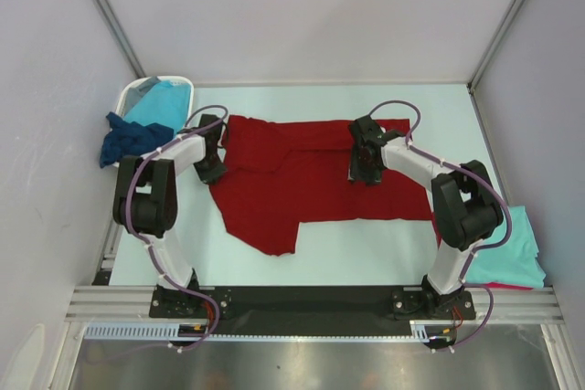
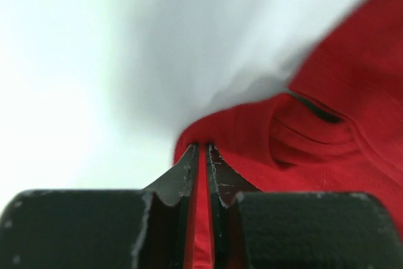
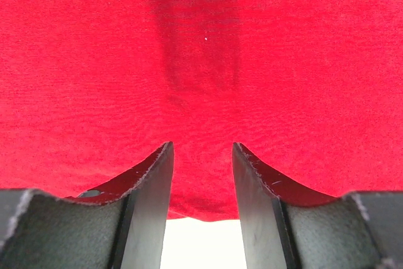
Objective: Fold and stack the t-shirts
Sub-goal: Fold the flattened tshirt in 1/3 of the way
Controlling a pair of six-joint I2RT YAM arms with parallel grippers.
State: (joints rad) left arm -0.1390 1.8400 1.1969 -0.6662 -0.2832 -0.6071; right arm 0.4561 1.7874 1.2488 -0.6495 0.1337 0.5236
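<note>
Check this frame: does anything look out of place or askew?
The navy shirt hangs crumpled over the side of the white basket, half spilled out at the far left corner of the table. The red shirt lies askew, one corner trailing toward the near edge. Nothing looks damaged.

A red shirt (image 1: 302,180) lies spread on the surface (image 1: 366,253), left hand (image 1: 213,166) at its left edge, right hand (image 1: 364,171) over its right part. A navy shirt (image 1: 128,139) overhangs the basket (image 1: 137,90).

no writing, label or number is legible in any view.
</note>
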